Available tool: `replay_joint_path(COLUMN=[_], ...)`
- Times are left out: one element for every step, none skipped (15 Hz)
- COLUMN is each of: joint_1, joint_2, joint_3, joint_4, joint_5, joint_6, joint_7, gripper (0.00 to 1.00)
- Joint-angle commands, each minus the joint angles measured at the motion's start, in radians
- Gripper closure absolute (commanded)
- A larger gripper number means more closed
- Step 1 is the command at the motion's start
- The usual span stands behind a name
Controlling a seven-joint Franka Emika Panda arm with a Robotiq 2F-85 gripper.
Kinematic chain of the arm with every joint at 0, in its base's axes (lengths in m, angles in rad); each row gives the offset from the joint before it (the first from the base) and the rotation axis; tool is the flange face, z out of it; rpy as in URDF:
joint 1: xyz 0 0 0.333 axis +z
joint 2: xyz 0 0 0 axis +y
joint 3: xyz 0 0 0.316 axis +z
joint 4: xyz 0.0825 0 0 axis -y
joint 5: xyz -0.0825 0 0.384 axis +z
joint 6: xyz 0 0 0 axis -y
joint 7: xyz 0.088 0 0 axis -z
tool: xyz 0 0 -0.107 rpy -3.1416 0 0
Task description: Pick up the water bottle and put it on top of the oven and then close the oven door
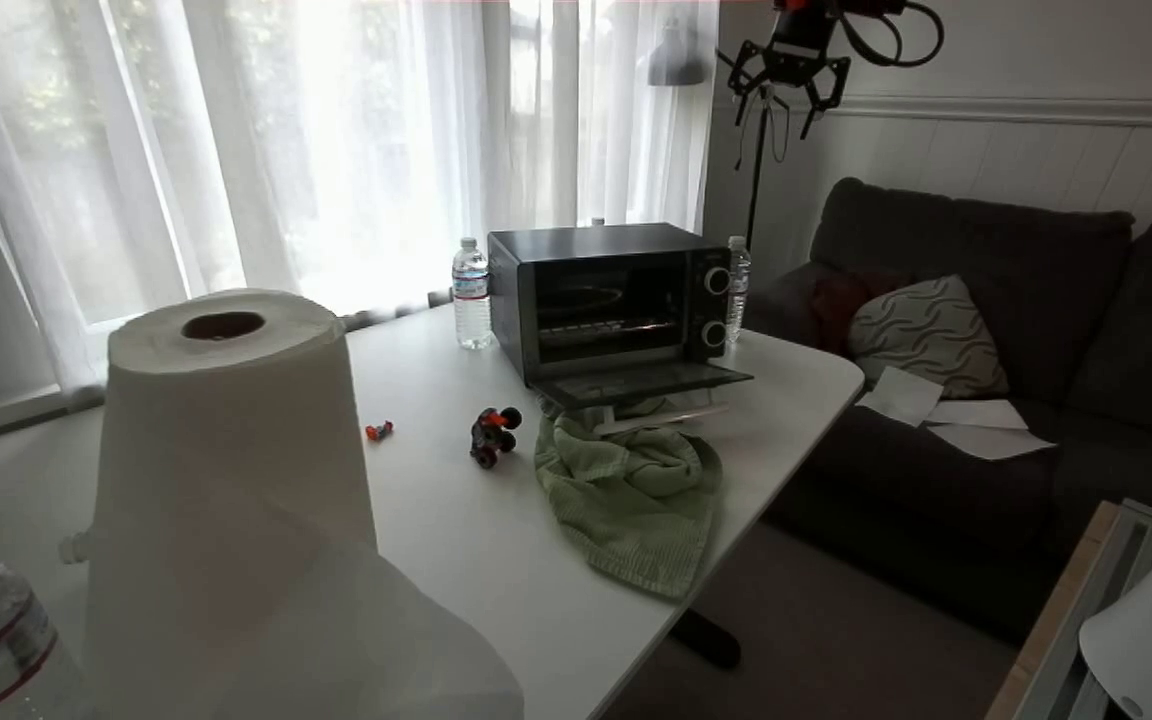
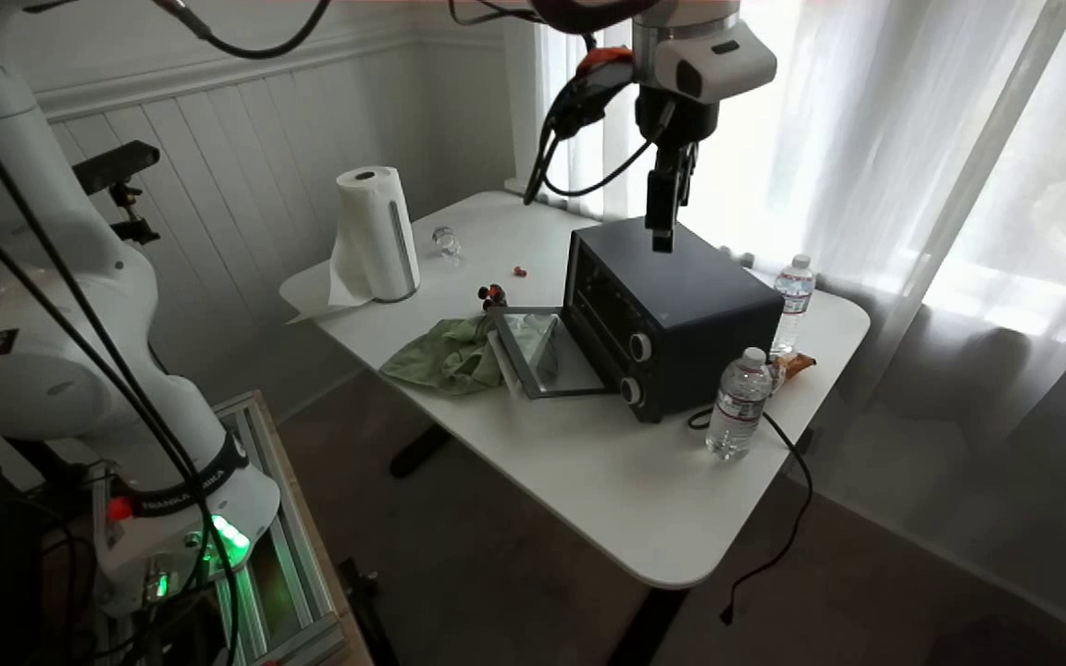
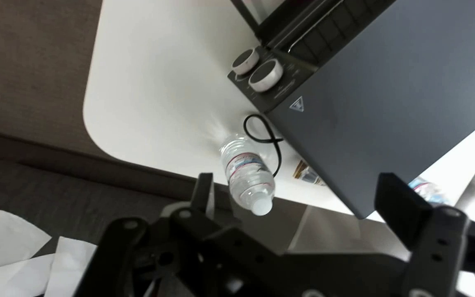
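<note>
A clear water bottle (image 2: 738, 404) stands upright on the table beside the oven's knob side; in the wrist view this water bottle (image 3: 245, 173) shows left of centre, below the fingers. The oven (image 2: 681, 277) is dark-topped, and its oven door (image 1: 641, 382) hangs lowered at the front. Nothing shows on its top. My gripper (image 1: 774, 122) is high above the table, fingers spread wide, with nothing between them. From the wrist, the gripper (image 3: 295, 179) spans the bottle's side and the oven's rear corner, touching neither. Other similar bottles stand left of the oven (image 1: 586, 240) and behind it.
A green towel (image 1: 636, 490) lies before the door, with a toy car (image 1: 493, 436) nearby. A paper towel roll (image 2: 376, 236) stands farther along. A black cable (image 3: 276, 142) and a packet (image 3: 309, 173) lie by the bottle, close to the table edge.
</note>
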Motion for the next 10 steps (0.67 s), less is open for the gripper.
replay_joint_path(joint_1=[-0.011,-0.013,-0.014,-0.015,-0.017,-0.023,-0.016,-0.017,-0.017,-0.017], joint_2=[0.108,0.132,0.154,0.176,0.201,0.223,0.178,0.194,0.199,0.199], joint_3=[-0.039,-0.05,-0.06,-0.072,-0.079,-0.079,-0.077,-0.079,-0.079,-0.079], joint_4=[0.077,0.082,0.087,0.09,0.098,0.11,0.069,0.072,0.072,0.072], joint_5=[-0.041,-0.041,-0.046,-0.056,-0.046,-0.025,-0.029,-0.029,-0.029,-0.029], joint_6=[0.04,0.056,0.072,0.097,0.113,0.124,0.107,0.112,0.112,0.112], joint_7=[0.062,0.067,0.072,0.08,0.085,0.067,0.047,0.046,0.046,0.046], gripper=[0.0,0.0,0.0,0.0,0.0,0.0,0.0,0.0,0.0,0.0])
